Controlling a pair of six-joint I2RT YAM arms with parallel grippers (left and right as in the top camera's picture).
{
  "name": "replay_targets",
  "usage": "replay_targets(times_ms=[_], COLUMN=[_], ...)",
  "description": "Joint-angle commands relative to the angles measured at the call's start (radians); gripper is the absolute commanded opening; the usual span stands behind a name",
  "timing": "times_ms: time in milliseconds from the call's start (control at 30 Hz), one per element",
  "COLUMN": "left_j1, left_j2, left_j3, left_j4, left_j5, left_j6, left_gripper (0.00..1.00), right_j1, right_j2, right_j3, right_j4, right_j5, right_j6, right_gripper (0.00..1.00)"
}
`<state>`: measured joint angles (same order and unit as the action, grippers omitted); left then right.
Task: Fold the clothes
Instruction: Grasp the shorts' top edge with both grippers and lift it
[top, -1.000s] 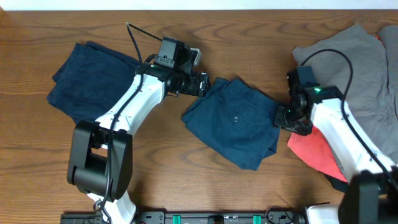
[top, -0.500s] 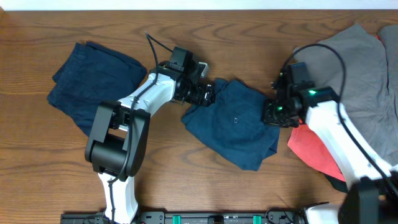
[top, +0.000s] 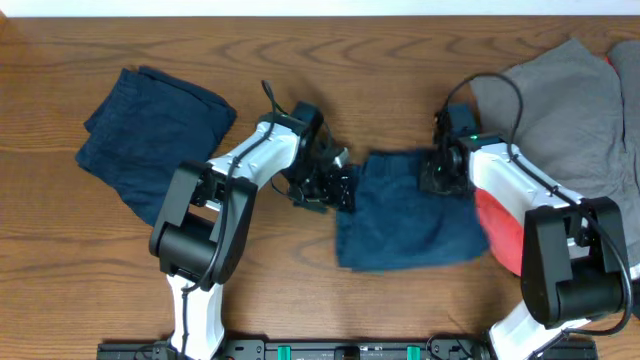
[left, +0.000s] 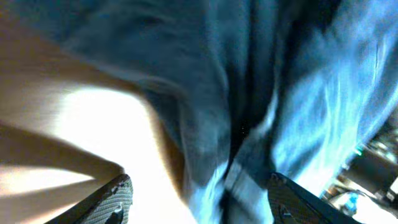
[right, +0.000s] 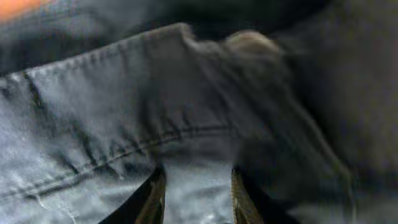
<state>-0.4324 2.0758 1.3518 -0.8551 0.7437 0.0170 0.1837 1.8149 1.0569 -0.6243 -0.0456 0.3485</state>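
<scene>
Far left on the brown wood-grain bench (top: 60, 250): dark navy garment (top: 150, 125), folded into a rough slab, soft creases, lying flat with its right edge partly under the left arm. Left claw (top: 338, 192) sits at the left edge of the blue shorts (top: 410, 220), mid-bench. The shorts are denim-like woven cloth spread in a rough rectangle between the two claws, with the lower edge uneven. Right claw (top: 433, 174) is on the shorts' upper right corner. Just right of it is a coral-red garment (top: 502, 232), smooth, partly under the right arm. A big grey garment (top: 570, 105), soft and rumpled, fills the top right corner and touches the red one. The left wrist view, heavily blurred, adds what overhead hides: the black fingers (left: 117, 198) are spread wide, blue cloth hangs in folds between them, and no pinch is seen. The right wrist view, also blurred, shows a stitched hem and seam lines on the denim. Its fingers (right: 154, 198) stand close together with a strip of the fabric visible between them. Overhead alone shows the layout and the other garments; claw openings are unreadable there.
</scene>
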Motion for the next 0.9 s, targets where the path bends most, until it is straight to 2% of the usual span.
replay_targets(times_ms=[0, 33, 300, 400, 467, 633, 867], left_j1=[-0.005, -0.002, 0.012, 0.005, -0.008, -0.064, -0.158], left_j2=[0.002, -0.002, -0.018, -0.018, -0.018, -0.016, -0.016], left_j3=[-0.006, -0.006, -0.005, -0.005, -0.005, -0.006, -0.006], left_j4=[0.026, 0.040, 0.151, 0.195, 0.222, 0.241, 0.317], left_j5=[0.090, 0.090, 0.139, 0.169, 0.148, -0.035, -0.077], left_j6=[0.034, 0.029, -0.034, -0.043, -0.049, -0.109, -0.128], left_gripper=[0.72, 0.76, 0.85, 0.98, 0.98, 0.98, 0.98], right_j1=[-0.023, -0.020, 0.009, 0.018, 0.020, 0.033, 0.033], right_j2=[0.036, 0.036, 0.037, 0.037, 0.037, 0.037, 0.037], right_j3=[-0.004, -0.004, -0.005, -0.005, -0.005, -0.005, -0.005], right_j4=[0.037, 0.038, 0.023, 0.022, 0.023, 0.016, -0.009], right_j5=[0.085, 0.082, 0.070, 0.066, 0.064, 0.050, 0.040], right_j6=[-0.051, -0.051, -0.058, -0.058, -0.058, -0.058, -0.058], right_gripper=[0.35, 0.36, 0.38, 0.39, 0.39, 0.40, 0.40])
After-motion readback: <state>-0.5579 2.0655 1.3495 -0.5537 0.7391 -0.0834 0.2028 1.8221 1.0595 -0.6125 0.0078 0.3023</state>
